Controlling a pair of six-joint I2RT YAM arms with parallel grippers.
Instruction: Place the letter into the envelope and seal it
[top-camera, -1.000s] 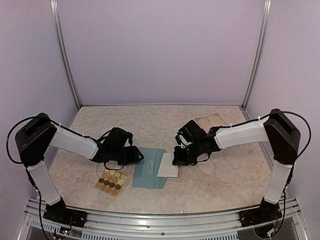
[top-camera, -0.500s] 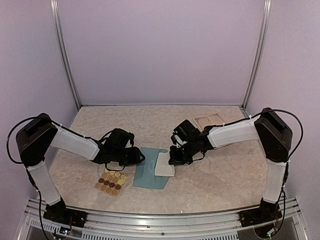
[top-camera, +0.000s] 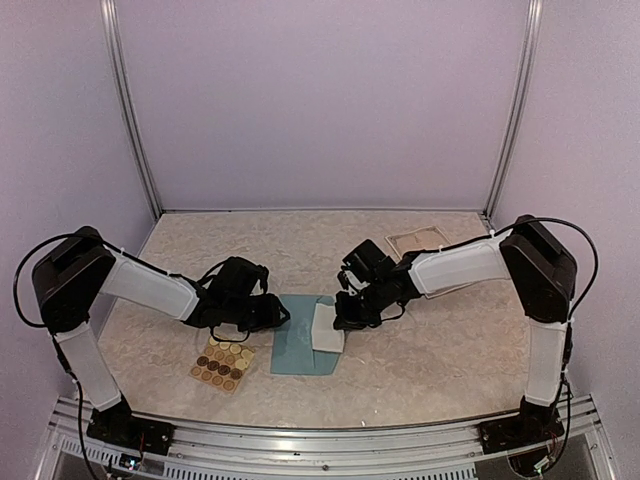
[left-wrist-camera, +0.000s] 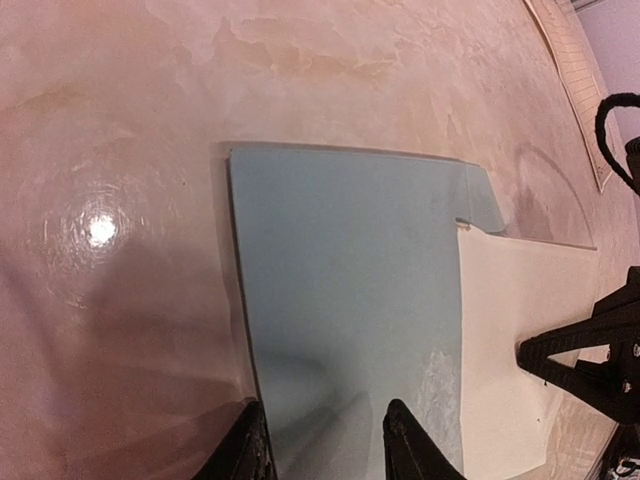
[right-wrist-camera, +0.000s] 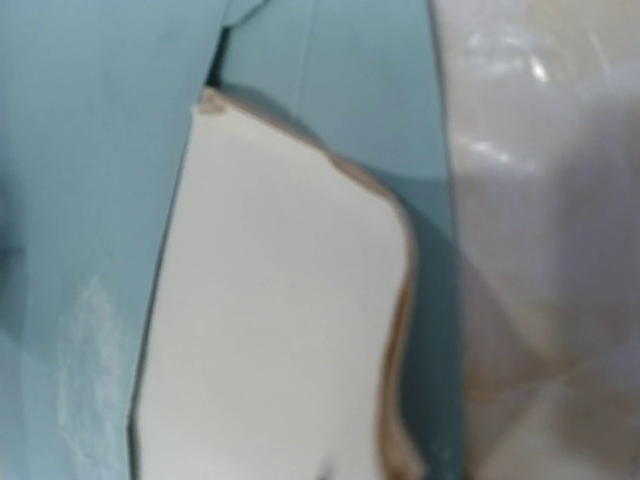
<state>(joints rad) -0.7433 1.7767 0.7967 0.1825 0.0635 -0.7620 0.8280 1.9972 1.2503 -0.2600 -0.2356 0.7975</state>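
Note:
The teal envelope lies flat at the table's middle, its flap open to the right. In the left wrist view, the envelope fills the centre. My left gripper is open at its left edge, one fingertip beside the paper and the other above it. The cream letter rests over the flap, its left edge tucked at the envelope's mouth. My right gripper is shut on the letter's right side. The right wrist view shows only the letter, the envelope and the table top; its fingers are hidden.
A tan sheet of round stickers lies left of the envelope, near my left arm. Cream sheets sit at the back right by the wall. Purple walls and metal posts enclose the table on three sides.
My right gripper has carried the letter a little leftwards over the envelope's flap. The left gripper has stayed at the envelope's left edge.

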